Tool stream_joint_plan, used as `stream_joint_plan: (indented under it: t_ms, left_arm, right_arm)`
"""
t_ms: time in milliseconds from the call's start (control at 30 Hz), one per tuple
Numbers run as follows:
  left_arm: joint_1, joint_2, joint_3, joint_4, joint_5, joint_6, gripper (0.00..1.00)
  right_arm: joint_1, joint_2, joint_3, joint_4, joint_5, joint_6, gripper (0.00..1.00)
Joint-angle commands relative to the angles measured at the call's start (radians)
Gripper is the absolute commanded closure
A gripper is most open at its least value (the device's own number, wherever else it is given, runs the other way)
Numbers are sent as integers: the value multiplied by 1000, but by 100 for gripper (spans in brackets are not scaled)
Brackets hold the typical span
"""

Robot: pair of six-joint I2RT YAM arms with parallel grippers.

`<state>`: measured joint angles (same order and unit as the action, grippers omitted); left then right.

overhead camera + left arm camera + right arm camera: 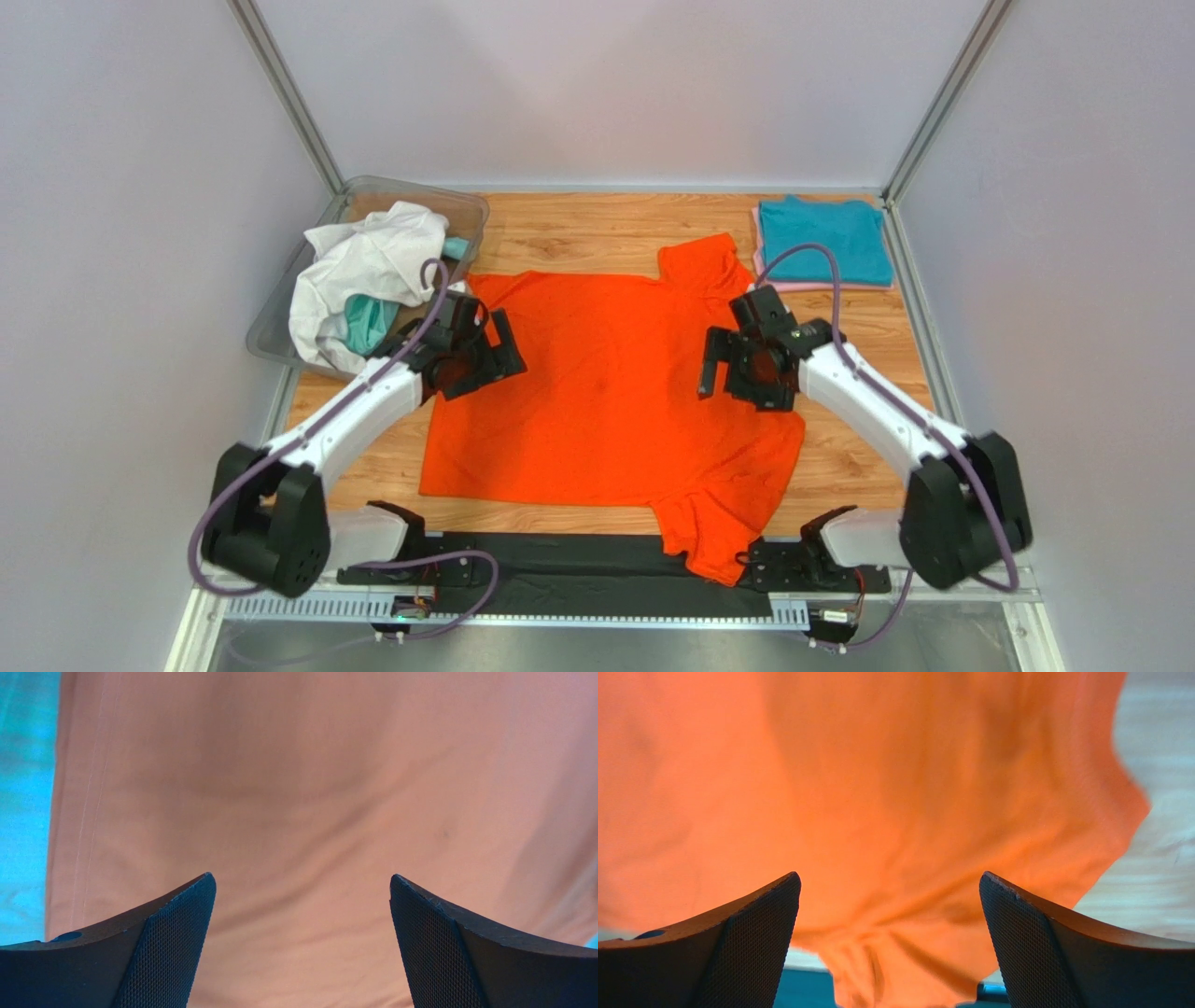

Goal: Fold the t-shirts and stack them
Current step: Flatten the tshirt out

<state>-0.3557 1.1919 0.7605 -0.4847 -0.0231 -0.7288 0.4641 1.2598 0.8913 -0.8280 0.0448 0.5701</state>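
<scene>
The bright orange t-shirt [603, 392] lies spread flat on the wooden table, one sleeve at the far middle and one hanging over the near edge. My left gripper [477, 357] hovers open over the shirt's left edge; its wrist view is filled with the orange cloth [316, 791]. My right gripper [751, 371] hovers open over the shirt's right side; its wrist view shows the orange cloth [878, 798] with bare table to the right. A folded teal t-shirt [825, 238] sits on a pink one [759, 263] at the far right. White [358, 266] and teal [368, 322] shirts lie crumpled in the bin.
A clear plastic bin [281, 329] stands at the far left of the table, close beside my left gripper. Grey walls and metal frame posts close in the table on three sides. A black strip runs along the near edge [561, 560].
</scene>
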Motion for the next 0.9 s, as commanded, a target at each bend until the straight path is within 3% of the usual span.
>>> stream_joint_plan:
  t_ms: [0, 433, 867]
  left_arm:
    - [20, 141, 94, 87, 15, 46, 0]
    - [77, 569, 431, 106, 31, 114, 0]
    - [109, 776, 577, 103, 58, 141, 0]
  right_arm:
    - [-96, 145, 118, 84, -19, -111, 0]
    - [-261, 637, 471, 87, 70, -207, 0]
    - [-323, 868, 701, 40, 43, -262, 0]
